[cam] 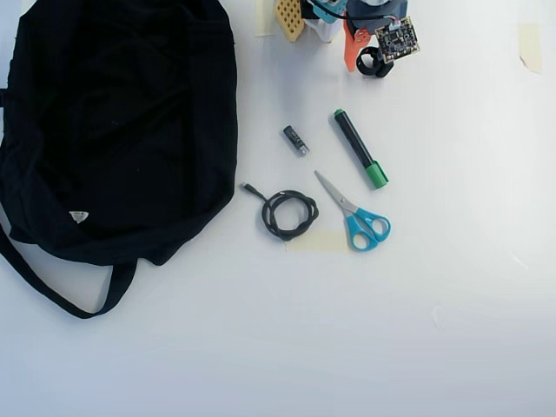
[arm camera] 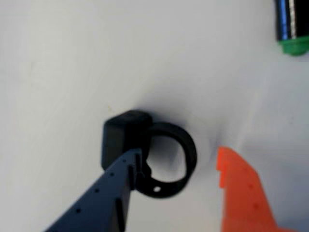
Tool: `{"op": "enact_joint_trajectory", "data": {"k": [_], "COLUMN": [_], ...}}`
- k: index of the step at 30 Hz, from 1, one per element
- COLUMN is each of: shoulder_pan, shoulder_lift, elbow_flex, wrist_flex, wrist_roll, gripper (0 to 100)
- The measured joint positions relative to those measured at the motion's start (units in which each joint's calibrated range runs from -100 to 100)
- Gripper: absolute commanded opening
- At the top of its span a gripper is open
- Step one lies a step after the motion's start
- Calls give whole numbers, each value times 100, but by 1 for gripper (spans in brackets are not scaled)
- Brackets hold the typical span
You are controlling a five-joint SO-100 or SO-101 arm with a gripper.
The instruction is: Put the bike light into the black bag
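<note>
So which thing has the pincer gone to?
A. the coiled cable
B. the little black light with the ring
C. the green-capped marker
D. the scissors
B: in the wrist view the pincer straddles the bike light, its fingers open either side of the ring.

wrist view: close, facing down at bike light (arm camera: pixel 145 150); overhead view: high, whole table (cam: pixel 452 330); shared: bike light

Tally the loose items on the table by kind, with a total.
Bag: 1
Bike light: 1
Marker: 1
Scissors: 1
Cable: 1
Battery: 1
Total: 6
</note>
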Motion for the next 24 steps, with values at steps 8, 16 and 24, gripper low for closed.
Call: {"op": "enact_joint_trajectory", "data": {"k": [8, 16, 24], "shoulder_pan": [-37, -37, -37], "shoulder_lift": [50, 50, 50], "elbow_flex": [118, 181, 267], "wrist_flex": [0, 0, -60], "wrist_roll": [-88, -88, -98], "gripper": [27, 32, 24]}}
